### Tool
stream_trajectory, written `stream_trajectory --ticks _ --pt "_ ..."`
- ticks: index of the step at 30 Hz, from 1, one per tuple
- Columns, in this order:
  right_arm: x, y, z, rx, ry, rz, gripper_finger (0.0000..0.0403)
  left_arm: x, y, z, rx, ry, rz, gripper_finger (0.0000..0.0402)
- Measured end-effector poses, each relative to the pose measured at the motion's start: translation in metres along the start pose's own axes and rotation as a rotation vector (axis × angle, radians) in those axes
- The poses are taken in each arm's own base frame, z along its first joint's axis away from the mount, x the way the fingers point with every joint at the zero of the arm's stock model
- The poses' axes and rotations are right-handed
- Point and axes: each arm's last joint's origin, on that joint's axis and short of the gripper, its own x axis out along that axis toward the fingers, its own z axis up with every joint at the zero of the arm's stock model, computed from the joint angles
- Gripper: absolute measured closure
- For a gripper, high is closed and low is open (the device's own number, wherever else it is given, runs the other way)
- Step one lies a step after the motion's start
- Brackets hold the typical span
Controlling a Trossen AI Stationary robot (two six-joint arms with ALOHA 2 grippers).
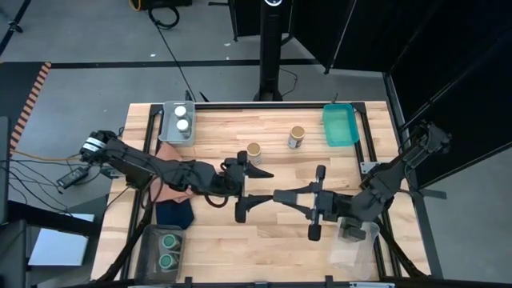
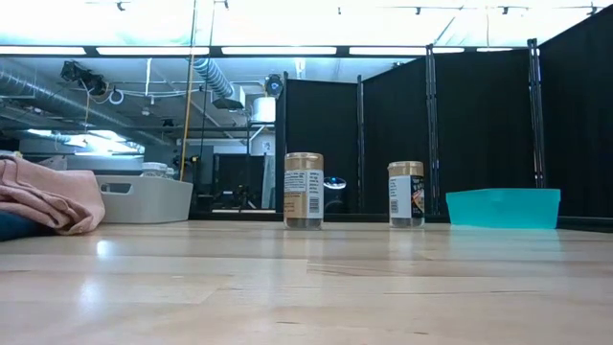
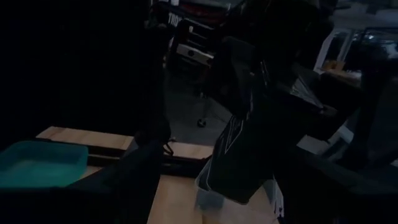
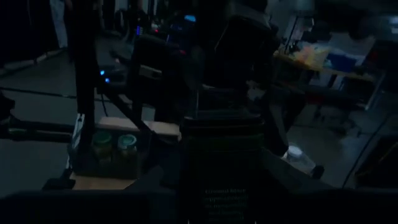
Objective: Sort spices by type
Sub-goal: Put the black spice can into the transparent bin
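Observation:
My right gripper [image 1: 280,194] hangs over the table's middle, pointing level toward the left edge, shut on a black tin [image 4: 217,168]. My left gripper [image 1: 260,186] faces it from the left, open, with nothing seen between its fingers. Both are high up and do not show in the low view. Two tan-lidded jars [image 1: 254,152] [image 1: 297,138] stand upright on the wood beyond them. Two white-lidded jars [image 1: 182,118] stand in a grey bin at the far left. Two green-lidded jars [image 1: 168,249] stand in a grey bin at the near left. My right gripper has the black tin's printed face [image 4: 225,198] toward its wrist camera, the tin standing between the two fingers. The fingers come level from the table's right. The tin is lifted clear of the table. The pads themselves are too dark to make out.
A teal tray [image 1: 340,126] lies at the far right and a clear container [image 1: 356,244] at the near right corner. A pinkish-brown cloth [image 1: 166,152] and a navy cloth [image 1: 174,213] lie under my left arm. Bare wood lies along the near edge.

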Motion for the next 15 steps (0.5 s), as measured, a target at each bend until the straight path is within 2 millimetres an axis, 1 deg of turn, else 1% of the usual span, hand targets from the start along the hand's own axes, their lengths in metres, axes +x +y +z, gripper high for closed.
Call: stream_trajectory --ticks 3,6,11,15 --pt "0.0007 -0.0008 0.0048 -0.022 -0.039 0.006 0.0278 -0.0004 -0.0007 0.0026 -0.006 -0.014 -0.013 0.0101" --pt "0.0012 -0.001 0.0048 -0.044 -0.041 0.005 0.0278 -0.0003 -0.001 0.0021 -0.003 -0.008 -0.025 0.0101" --pt "0.002 -0.0029 0.0058 -0.037 -0.046 -0.012 0.0278 -0.0001 -0.0011 0.0015 -0.002 -0.001 -0.037 0.0101" --pt "0.0009 -0.0046 0.0111 -0.038 -0.082 -0.024 0.0278 0.0001 -0.0013 0.0012 0.01 0.0 -0.041 0.0101"
